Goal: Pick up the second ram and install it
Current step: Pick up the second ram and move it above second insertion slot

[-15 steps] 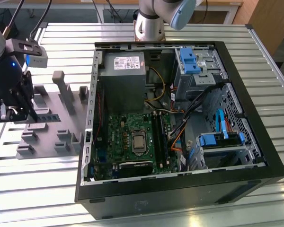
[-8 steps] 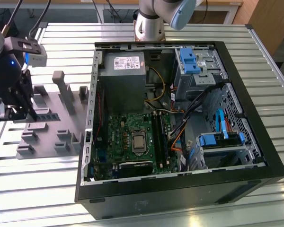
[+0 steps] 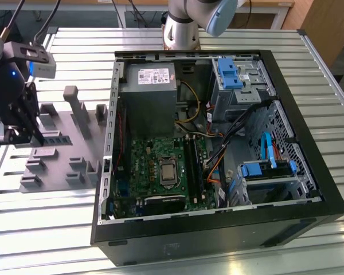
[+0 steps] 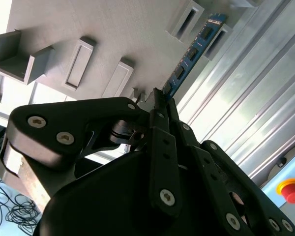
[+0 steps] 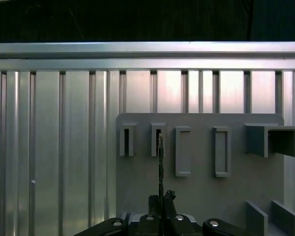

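Right now the second ram (image 4: pixel 191 51) is showing in the second wrist view as a thin blue-green board with black chips. It is reaching out from the fingertips across the grey fixture tray (image 4: pixel 64 19), its far end lying beside one of the tray's narrow pockets. In the first wrist view it is appearing edge-on, as a dark line running from the fingers to a pocket. The gripper (image 4: pixel 160 96) is pinching the stick's near end, jaws closed on the board. Whether the stick is sitting in the pocket or hanging just clear of it, I cannot tell.

In the exterior view the tool is hovering over the tray at the exterior view's left. It is well apart from the open computer case (image 3: pixel 309 189), where the motherboard (image 3: pixel 149 166) and its long black memory slots (image 3: pixel 192 163) are lying.

As I am judging it, this is the pick-up. Doing it well is meaning a square hold on the board's flat faces and a straight pull in line with the pocket. Any twist is risking a bent or slipping stick
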Motion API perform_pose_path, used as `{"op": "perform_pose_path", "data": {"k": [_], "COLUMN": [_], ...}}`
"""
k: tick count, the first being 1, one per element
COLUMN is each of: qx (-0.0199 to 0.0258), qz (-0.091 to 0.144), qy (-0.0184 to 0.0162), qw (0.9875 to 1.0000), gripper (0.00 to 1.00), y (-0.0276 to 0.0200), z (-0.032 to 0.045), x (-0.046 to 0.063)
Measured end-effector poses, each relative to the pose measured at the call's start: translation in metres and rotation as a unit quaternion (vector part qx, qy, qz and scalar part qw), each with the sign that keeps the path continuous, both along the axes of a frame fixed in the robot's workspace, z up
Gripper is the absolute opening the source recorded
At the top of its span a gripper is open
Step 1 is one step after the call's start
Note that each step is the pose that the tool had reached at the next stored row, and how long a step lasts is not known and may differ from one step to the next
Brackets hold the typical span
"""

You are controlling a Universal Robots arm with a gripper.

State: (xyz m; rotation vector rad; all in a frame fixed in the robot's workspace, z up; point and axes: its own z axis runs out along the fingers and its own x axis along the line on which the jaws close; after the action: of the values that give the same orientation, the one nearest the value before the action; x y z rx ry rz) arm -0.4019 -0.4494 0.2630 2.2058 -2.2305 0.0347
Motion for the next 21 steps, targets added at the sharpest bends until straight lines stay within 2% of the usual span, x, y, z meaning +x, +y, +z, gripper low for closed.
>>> {"op": "perform_pose_path", "data": {"k": [21], "qx": [-0.0004], "qz": [0.000], "qy": [0.0000], "qw": [1.0000], "gripper": [0.14], "y": [0.0000], "z": [0.0103], "x": [0.0000]}}
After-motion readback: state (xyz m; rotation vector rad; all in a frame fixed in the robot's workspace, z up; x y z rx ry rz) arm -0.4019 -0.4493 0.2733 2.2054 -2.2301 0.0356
